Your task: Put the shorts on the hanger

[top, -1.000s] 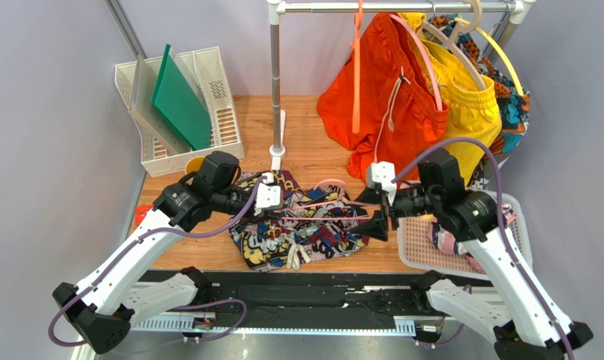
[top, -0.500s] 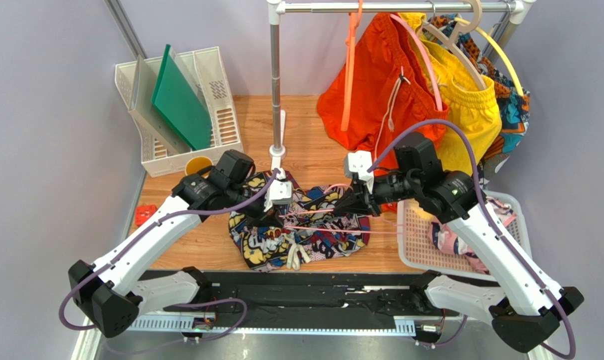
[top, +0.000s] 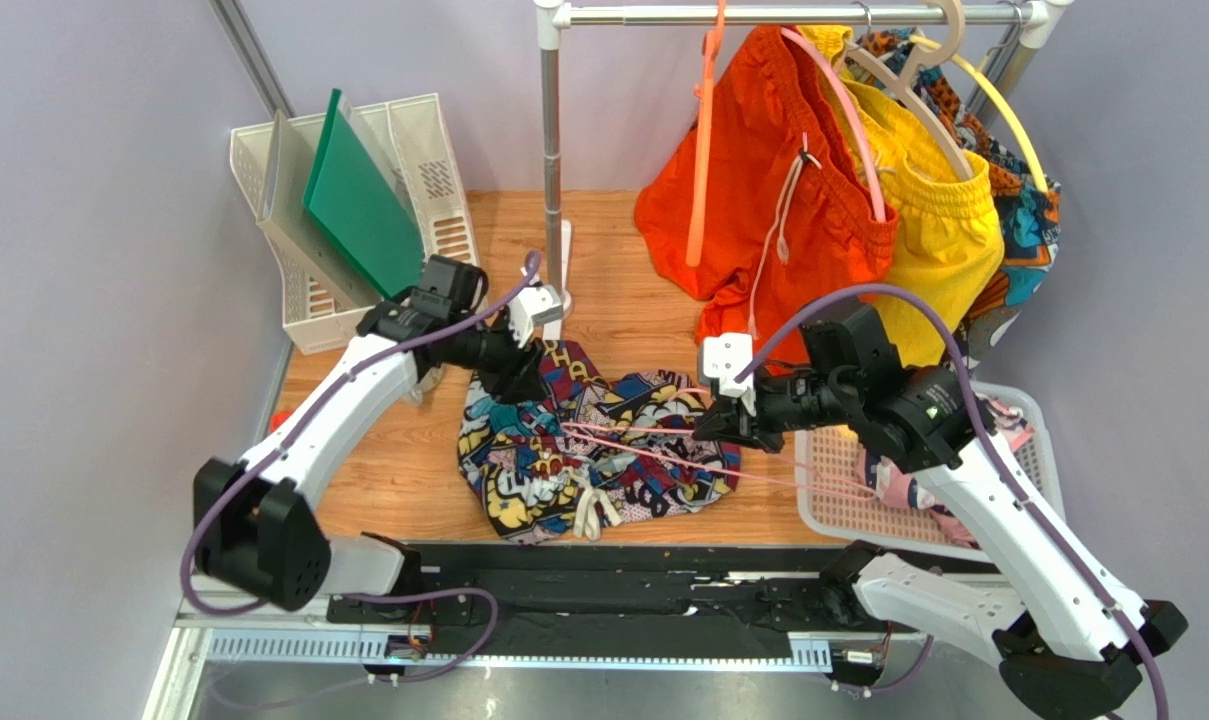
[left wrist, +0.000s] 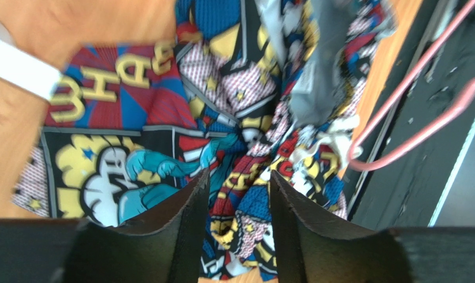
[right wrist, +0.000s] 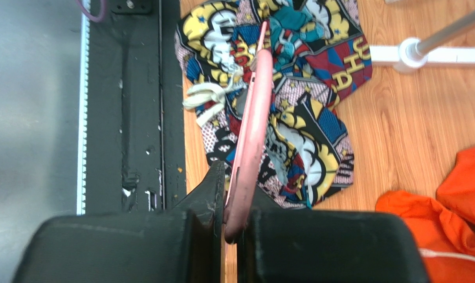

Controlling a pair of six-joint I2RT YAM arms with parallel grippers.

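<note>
Though together, one shorts [right wrist: 316,76], one hanger [right wrist: 252,135]

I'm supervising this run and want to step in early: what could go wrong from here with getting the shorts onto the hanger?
1. The right claw holds the thin hanger at a single spot; pushed against cloth, it could twist or slip out.
2. The left claw is still empty and may pinch only a bunched fold of the shorts, so the fabric may pull free.
3. The white drawstring lies loose right beside the hanger and could snag.
</note>
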